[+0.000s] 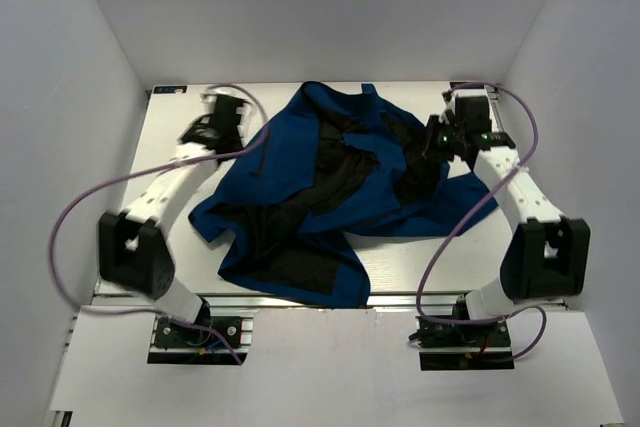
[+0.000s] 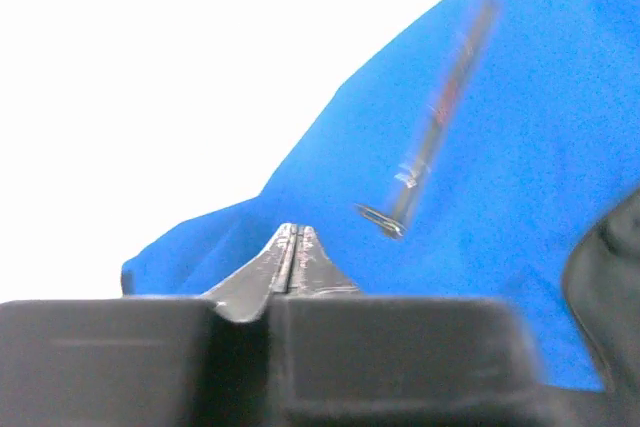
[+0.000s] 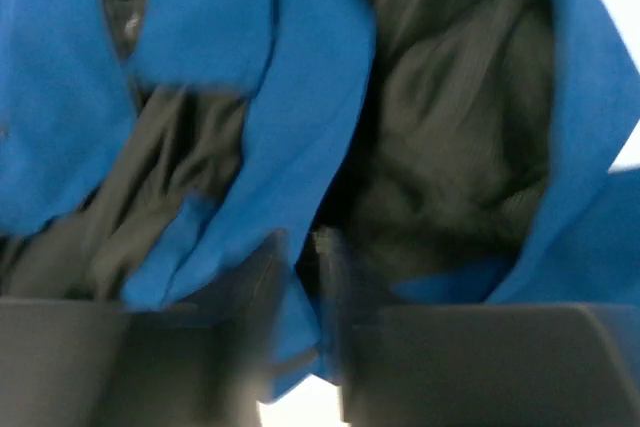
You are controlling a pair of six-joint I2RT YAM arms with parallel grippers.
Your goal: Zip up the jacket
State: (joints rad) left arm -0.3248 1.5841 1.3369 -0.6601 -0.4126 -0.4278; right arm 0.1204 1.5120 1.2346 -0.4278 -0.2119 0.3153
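The jacket [image 1: 285, 162] lies crumpled in the middle of the table, royal blue outside, with its black lining turned up. My left gripper [image 1: 228, 112] hovers at the jacket's left side and is shut on nothing. In the left wrist view its closed fingertips [image 2: 290, 234] point at blue fabric [image 2: 500, 197] carrying a short zipper with a metal pull [image 2: 385, 219]. My right gripper [image 1: 432, 139] is over the jacket's right part. In the blurred right wrist view [image 3: 298, 247] its jaws stand close together with a strip of blue jacket edge [image 3: 300, 97] between them.
The white table [image 1: 180, 197] is boxed in by grey walls at the left, right and back. Purple cables loop beside both arms [image 1: 70, 217]. The jacket's lower hem lies near the table's front edge [image 1: 340, 292].
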